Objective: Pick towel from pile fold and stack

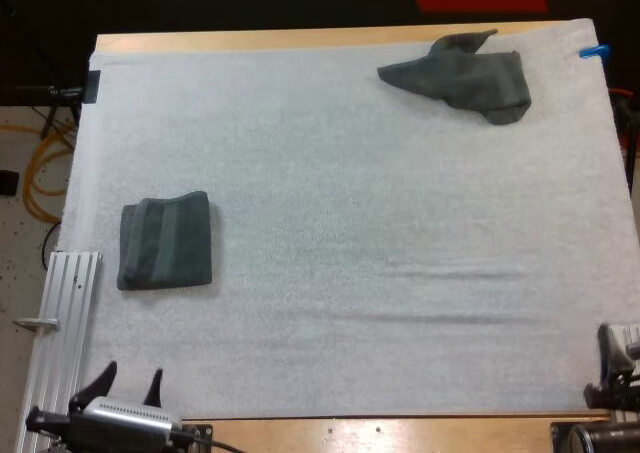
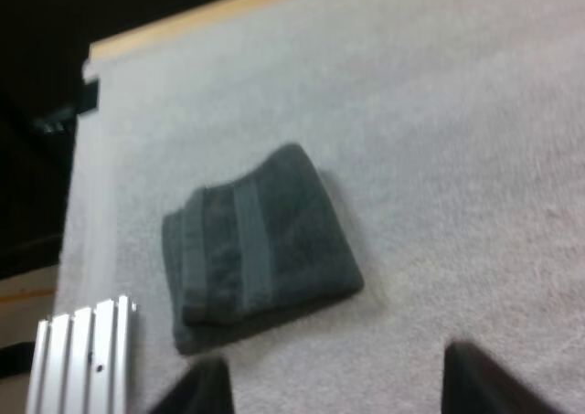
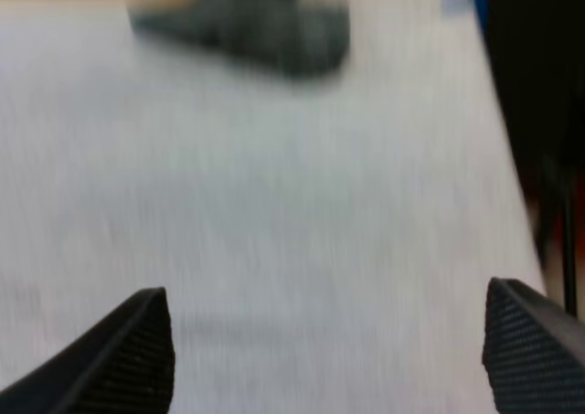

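Basically nothing is grasped yet; judging from the layout, the pick is the step ahead. Surface (image 1: 300, 39) carries a white mat (image 1: 350, 223). Crumpled towel (image 1: 460, 78) lies at the mat's far right corner. It is well apart from the folded towel (image 1: 166, 241) near the left edge, which sits just beyond a metal rail (image 1: 65, 323). Left tool (image 1: 130, 375) is open, fingers apart, at the near edge short of the folded towel and touching nothing. Right tool (image 3: 324, 286) is open too, fingers wide, at the near right and well apart from the crumpled towel.

Risks:
- Mat could ripple if a tool drags cloth across it instead of lifting.
- Crumpled towel sits close to the far edge, so a push during the grasp may shove it off the mat.
- A pinch on the bunched part likely takes several layers, and the fold comes out lopsided.
- It's a long reach for either arm.
- Folded towel may get nudged askew when the next one is laid on it.
- Left tool is near the rail and could clip it on a low swing.

Hard to tell:
- Whether the folded towel is one piece or a stack. Layers show at its left side, but the count is unclear.
- Crumpled towel's corners and hems can't be picked out, and its underside is hidden.
- Right tool is cut off at the high view's edge.
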Robot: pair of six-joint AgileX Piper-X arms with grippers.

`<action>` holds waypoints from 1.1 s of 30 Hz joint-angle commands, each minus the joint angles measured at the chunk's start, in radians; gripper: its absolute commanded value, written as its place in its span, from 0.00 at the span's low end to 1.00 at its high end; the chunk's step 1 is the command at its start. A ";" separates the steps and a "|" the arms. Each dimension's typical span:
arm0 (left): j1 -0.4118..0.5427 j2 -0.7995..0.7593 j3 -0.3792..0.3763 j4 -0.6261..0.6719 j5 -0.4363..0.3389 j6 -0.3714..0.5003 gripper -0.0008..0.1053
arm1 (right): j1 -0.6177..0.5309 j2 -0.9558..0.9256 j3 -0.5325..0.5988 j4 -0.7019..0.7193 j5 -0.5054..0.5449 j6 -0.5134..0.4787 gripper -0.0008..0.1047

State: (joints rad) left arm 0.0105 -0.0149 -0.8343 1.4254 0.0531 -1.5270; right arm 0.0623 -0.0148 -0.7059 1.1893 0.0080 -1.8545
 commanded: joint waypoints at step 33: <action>-0.002 -0.138 0.258 -0.277 0.050 -0.132 0.46 | -0.001 -0.037 0.173 -0.160 -0.008 -0.004 0.66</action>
State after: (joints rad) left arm 0.0105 -0.0133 -0.5650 1.2089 0.0938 -1.6462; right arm 0.0623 -0.0148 -0.5348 1.0274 0.0000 -1.8545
